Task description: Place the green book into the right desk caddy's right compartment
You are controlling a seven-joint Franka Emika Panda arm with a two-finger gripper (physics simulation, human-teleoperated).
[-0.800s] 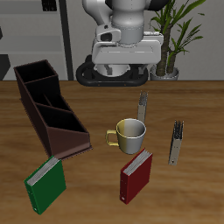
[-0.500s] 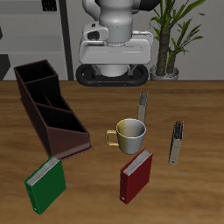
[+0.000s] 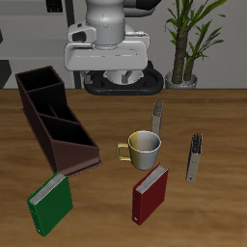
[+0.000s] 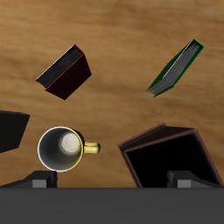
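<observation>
The green book stands upright near the table's front edge, just past the near end of the right desk caddy. That caddy is long and dark brown, and its right compartment is the right one of the two small bays side by side in its middle. My gripper hangs high over the back of the table, open and empty, well away from the book. In the wrist view the green book and one end of the caddy show far below the gripper, whose fingers stand wide apart.
A yellow-handled mug stands mid-table, with a dark red book in front of it. Two thin grey upright objects stand beside the mug. A potted plant is at the back.
The arm has swung sideways toward the caddy's side of the table, staying high. Nothing on the table has moved, and the gripper still holds nothing.
</observation>
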